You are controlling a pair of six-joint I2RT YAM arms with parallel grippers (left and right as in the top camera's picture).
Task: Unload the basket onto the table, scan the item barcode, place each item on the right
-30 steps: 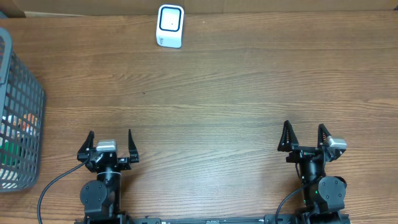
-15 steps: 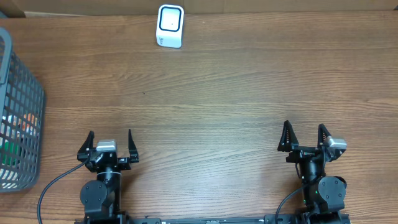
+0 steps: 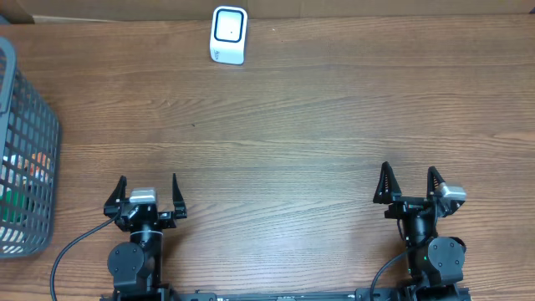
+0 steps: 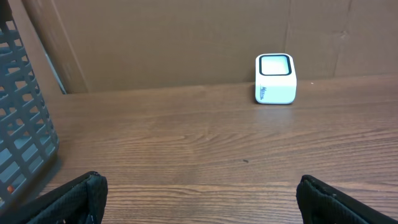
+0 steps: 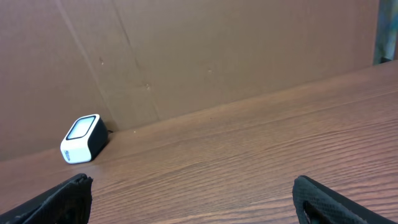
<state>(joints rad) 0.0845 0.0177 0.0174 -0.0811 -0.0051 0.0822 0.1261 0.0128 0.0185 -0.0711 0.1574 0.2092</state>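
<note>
Across the whole overhead view stretches the wooden table (image 3: 292, 125), and along its far edge at 12 o'clock runs a brown cardboard wall (image 4: 174, 43). Over at 9 o'clock sits the grey mesh basket (image 3: 38, 142), its left side cut off by the frame edge. Look through the grid and you catch an orange patch (image 3: 33, 167) with a green patch (image 3: 10, 205) below it and something pale between them. The mesh chops up shapes and labels too much to read, so the item to scan can only be placed somewhere inside that basket, with no barcode to be made out. Down at 7 o'clock is the left gripper (image 3: 148, 180), fingers spread wide with nothing between them. Matching it at 5 o'clock is the right gripper (image 3: 409, 168), just as wide apart and just as empty. Each wrist camera shows only black fingertips at its bottom corners. Smallest of all is the white scanner (image 3: 228, 35) with its dark window, at 12 o'clock just beside the wall, well apart from both grippers and the basket.
</note>
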